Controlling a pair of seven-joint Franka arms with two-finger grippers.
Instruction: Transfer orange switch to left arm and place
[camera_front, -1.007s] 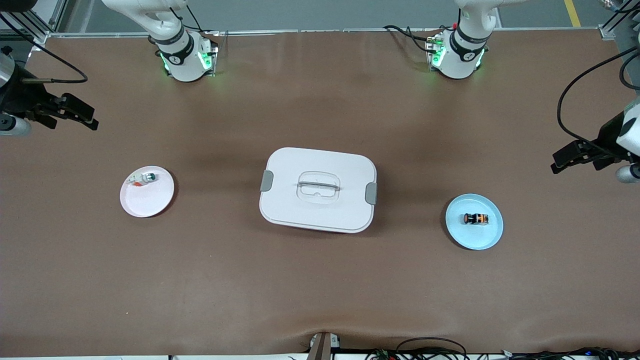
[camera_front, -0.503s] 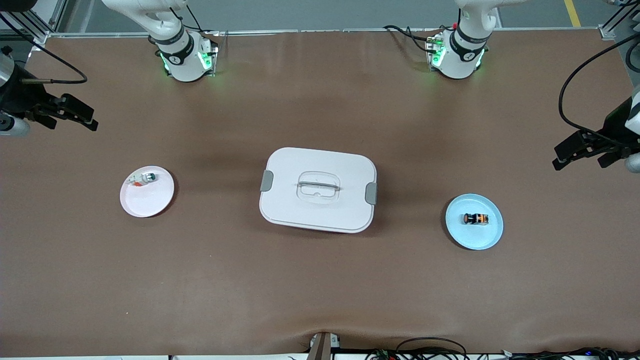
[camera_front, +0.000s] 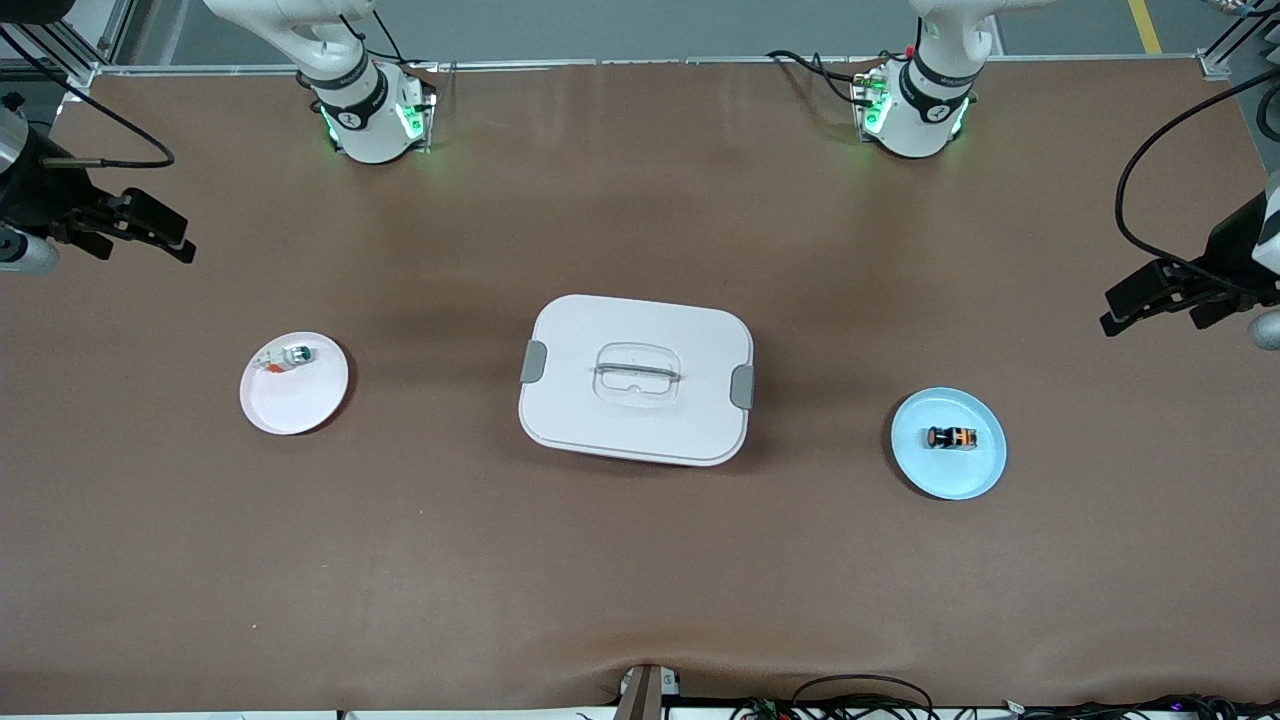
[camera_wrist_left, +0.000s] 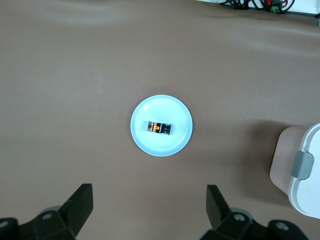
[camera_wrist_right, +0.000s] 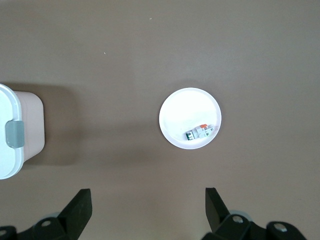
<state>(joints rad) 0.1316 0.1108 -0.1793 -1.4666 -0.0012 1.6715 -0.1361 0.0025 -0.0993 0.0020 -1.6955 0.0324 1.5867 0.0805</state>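
Brown matte table covering (camera_front: 640, 560), slightly wrinkled near the front-camera edge, fills the whole work area. Grey floor strip, metal frame rails and black cables at the edges; a yellow floor line at one corner. Two white arm bases with green lights stand along the edge farthest from the front camera.

Large white rounded-rectangular plastic box (camera_front: 636, 380) sits mid-table, lid on, recessed clear handle on top, grey clip at each short end. Smooth, glossy shell.

Round light-blue plate (camera_front: 948, 470) lies toward the left arm's end, slightly nearer the front camera than the box's middle, well apart from the box. On it rests the tiny black blocky orange switch (camera_front: 951, 437) with an orange-brown band and round dark end, lying on its side, about centred on the plate. Nothing is touching it.

Round pale pink plate (camera_front: 294, 395) lies toward the right arm's end, also well apart from the box. Small white-and-green part with orange tip (camera_front: 285, 358) lies near that plate's rim.

Left gripper (camera_front: 1150, 300): dark, up in the air over bare table at the left arm's end, fingers spread wide, holding nothing. Its wrist view looks down on the blue plate and switch.

Right gripper (camera_front: 150, 230): dark, in the air over bare table at the right arm's end, fingers wide apart, empty.
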